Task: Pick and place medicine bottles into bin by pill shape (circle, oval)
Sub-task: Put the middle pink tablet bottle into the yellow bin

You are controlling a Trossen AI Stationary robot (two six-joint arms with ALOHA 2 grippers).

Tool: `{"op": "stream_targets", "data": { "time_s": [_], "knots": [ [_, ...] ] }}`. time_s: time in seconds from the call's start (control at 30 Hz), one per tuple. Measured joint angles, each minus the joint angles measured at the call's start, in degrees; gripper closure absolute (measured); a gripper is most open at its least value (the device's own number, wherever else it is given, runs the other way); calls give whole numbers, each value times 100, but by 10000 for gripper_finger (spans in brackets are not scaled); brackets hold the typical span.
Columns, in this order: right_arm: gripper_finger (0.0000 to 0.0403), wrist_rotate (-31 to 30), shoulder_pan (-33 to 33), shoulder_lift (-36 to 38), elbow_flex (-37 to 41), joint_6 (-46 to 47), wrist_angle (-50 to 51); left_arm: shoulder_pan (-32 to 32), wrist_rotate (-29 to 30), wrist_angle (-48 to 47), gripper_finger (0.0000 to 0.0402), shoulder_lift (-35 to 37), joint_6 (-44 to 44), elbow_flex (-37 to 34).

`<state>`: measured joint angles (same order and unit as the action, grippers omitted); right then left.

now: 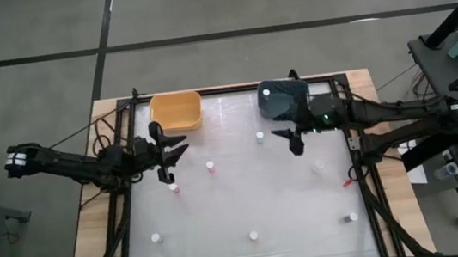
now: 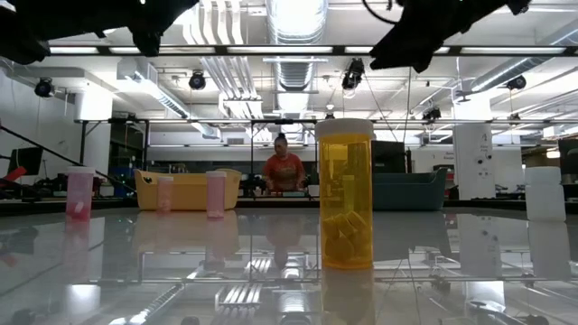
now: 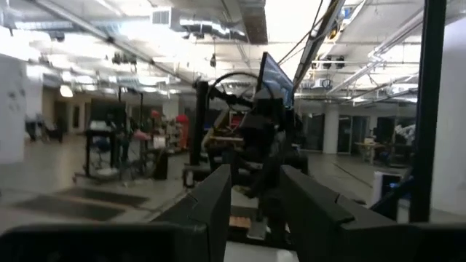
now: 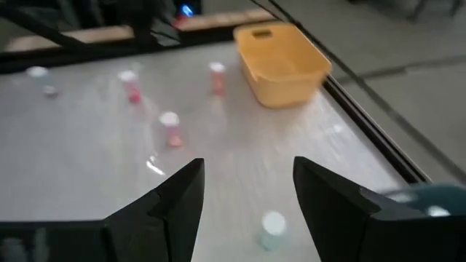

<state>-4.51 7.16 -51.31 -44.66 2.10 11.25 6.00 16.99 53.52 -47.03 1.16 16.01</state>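
Several small white-capped medicine bottles stand upright on the white table: one (image 1: 259, 137) just in front of my right gripper, pinkish ones (image 1: 211, 166) (image 1: 173, 187) near my left gripper, and others along the near edge (image 1: 254, 235). One cap (image 1: 266, 92) shows inside the blue bin (image 1: 290, 97). My left gripper (image 1: 178, 150) is open and empty, raised beside the yellow bin (image 1: 177, 111). My right gripper (image 1: 286, 139) is open and empty above the table. In the right wrist view the nearest bottle (image 4: 273, 227) stands ahead of and below the fingers (image 4: 182, 200), untouched.
In the low view an amber bottle (image 2: 345, 194) stands nearest the table's near edge, with pink bottles (image 2: 79, 194) (image 2: 215, 194) and a white one (image 2: 545, 192) farther back. A small red item (image 1: 348, 182) lies at the right. A person (image 2: 284, 170) is in the room behind.
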Motion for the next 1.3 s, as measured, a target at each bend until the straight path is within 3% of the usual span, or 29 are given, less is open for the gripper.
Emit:
{"op": "stream_targets", "data": {
  "time_s": [0.47, 0.7, 1.0, 1.3],
  "knots": [
    [200, 12, -753, 991, 1463, -733, -2070, 2, 0, 25, 298, -674, -1137, 234],
    [200, 514, -776, 1355, 2099, -1119, -3149, 2, 0, 8, 298, -962, -1151, 639],
    [200, 937, -778, 2034, 2298, -1628, -3367, 2, 0, -2, 298, -1382, -1153, 1127],
    [200, 1118, -776, 2457, 2865, -1887, -4242, 2, 0, -111, 298, -2108, -1300, 1828]
  ]
}}
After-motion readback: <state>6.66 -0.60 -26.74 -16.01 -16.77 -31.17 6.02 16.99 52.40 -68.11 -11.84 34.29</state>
